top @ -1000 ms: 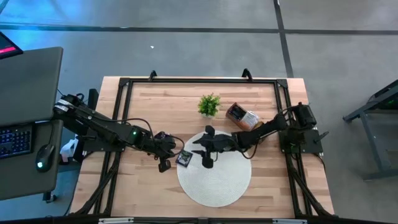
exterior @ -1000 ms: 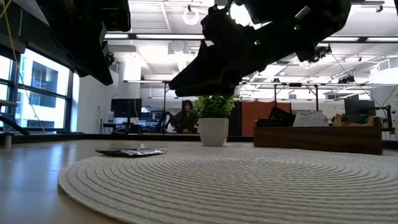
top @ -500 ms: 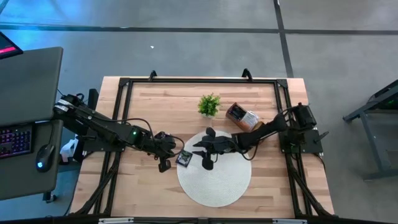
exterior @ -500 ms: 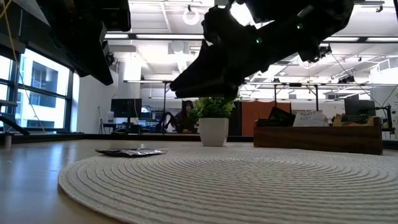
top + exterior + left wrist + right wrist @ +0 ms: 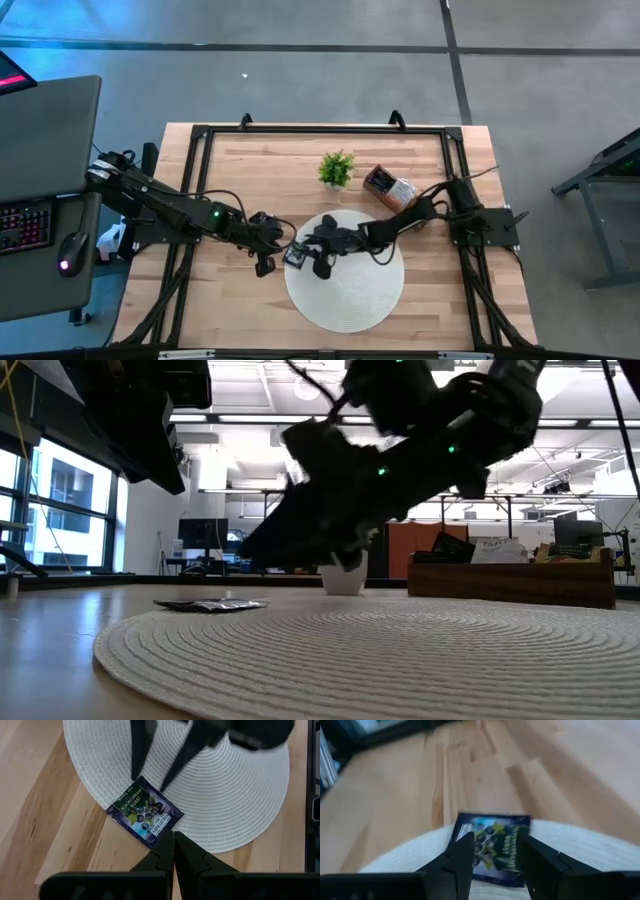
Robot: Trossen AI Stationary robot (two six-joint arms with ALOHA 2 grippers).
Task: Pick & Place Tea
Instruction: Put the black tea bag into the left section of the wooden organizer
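Observation:
One dark tea sachet (image 5: pixel 145 813) with fruit print lies flat, part on the left rim of the round white woven mat (image 5: pixel 350 290) and part on the bare wood; it also shows in the high view (image 5: pixel 293 256) and the low view (image 5: pixel 210 604). My right gripper (image 5: pixel 495 851) is open and slants down over it, one finger standing on each side without touching. It shows from the left wrist too (image 5: pixel 148 782). My left gripper (image 5: pixel 173 836) is shut and hangs above the sachet's left corner, clear of it. More sachets sit in the wooden tray (image 5: pixel 390 187).
A small green potted plant (image 5: pixel 337 168) stands beyond the mat, with the wooden tray (image 5: pixel 510 582) to its right. Black frame rails run along the table's far and side edges (image 5: pixel 320 129). Bare wood lies left of and in front of the mat. A person (image 5: pixel 298 546) sits far back in the room.
My right gripper has moved toward the table's left edge and down toward the sachet, tipping its fingers downward. The sachet has stayed where it was.

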